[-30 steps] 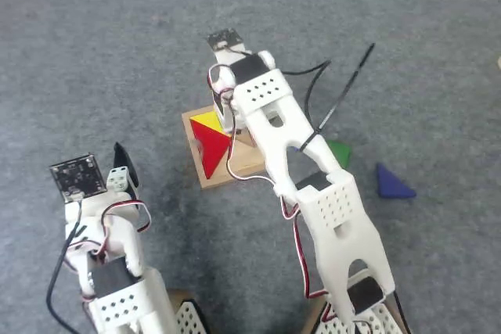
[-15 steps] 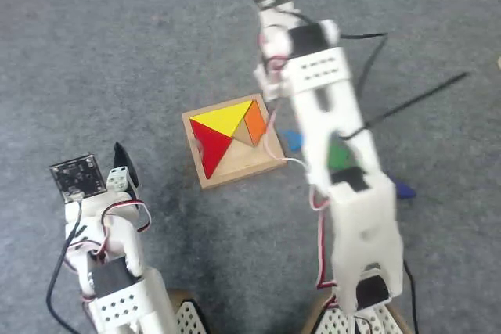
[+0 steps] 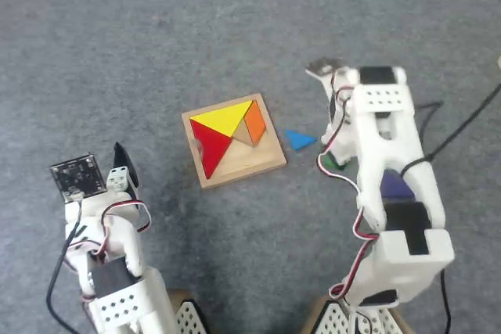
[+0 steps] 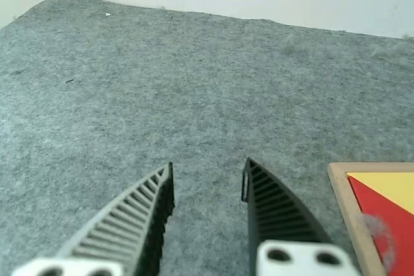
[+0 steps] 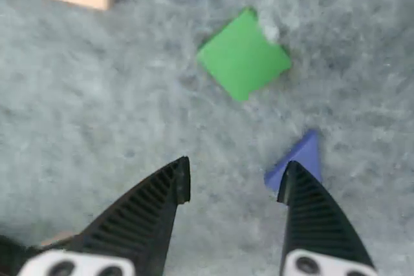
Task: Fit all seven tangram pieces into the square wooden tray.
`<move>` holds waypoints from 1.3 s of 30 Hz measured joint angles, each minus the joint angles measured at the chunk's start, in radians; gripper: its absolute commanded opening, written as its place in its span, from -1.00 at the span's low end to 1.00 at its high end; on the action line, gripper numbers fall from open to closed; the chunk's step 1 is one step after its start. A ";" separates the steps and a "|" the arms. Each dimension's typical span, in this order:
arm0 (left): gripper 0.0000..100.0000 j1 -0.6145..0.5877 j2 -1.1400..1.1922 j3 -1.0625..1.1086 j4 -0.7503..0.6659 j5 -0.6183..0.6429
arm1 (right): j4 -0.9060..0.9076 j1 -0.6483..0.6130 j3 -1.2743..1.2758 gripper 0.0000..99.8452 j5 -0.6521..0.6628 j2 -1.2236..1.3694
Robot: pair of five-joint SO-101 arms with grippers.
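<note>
Within the last second the right arm has been swung away from the square wooden tray (image 3: 270,160) and brought over the loose pieces on the desk (image 3: 117,60). An orange triangle (image 3: 256,121) is now seen seated in the tray beside the yellow triangle (image 3: 223,119) and the red triangle (image 3: 210,149) — so a third piece is judged placed, and a fresh pick is judged to be next. The left arm has not been moved.

The right hand (image 5: 236,169) is released and empty, its ribbed black fingers spread above the felt, with the green square (image 5: 244,61) ahead of it and the dark blue triangle (image 5: 297,156) just beside one fingertip. The light blue triangle (image 3: 298,140) lies near the tray's edge, apart from it. The left hand (image 4: 208,167) is likewise released, nothing held, and is kept well apart from the tray.

The pieces are flat, hard-edged and glossy in colour; the tray is pale wood with a raised rim, and part of its floor is left bare. The desk is covered in grey, fuzzy felt — thin pieces may be hard to get under
</note>
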 measured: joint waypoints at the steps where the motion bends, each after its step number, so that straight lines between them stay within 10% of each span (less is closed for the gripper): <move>1: -0.66 0.000 0.000 0.000 0.000 0.000 | -0.044 0.000 0.043 -0.53 -0.032 0.000; 14: -0.66 0.000 0.000 0.000 0.015 0.000 | -0.465 -0.104 0.169 -0.53 -0.647 0.018; 39: -0.66 0.000 0.000 0.000 0.015 0.000 | -0.473 -0.077 0.166 -0.54 -0.674 0.143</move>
